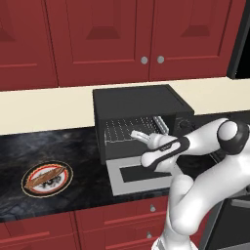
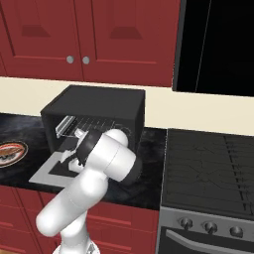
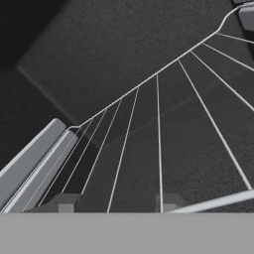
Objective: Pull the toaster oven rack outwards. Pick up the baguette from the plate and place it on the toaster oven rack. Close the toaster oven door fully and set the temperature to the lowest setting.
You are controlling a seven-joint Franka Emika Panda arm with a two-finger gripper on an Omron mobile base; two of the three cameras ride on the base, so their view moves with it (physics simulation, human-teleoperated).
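toaster oven rack (image 3: 158,129) front edge cut off; fingers (image 3: 64,202) barely visible.

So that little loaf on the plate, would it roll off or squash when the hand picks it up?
The baguette looks elongated and rounded, so a sideways nudge might roll it across the flat plate. Its brown, slashed crust suggests a fairly stiff loaf that probably won't droop when lifted. It looks small, so it is likely light, though a hard squeeze could dent it.
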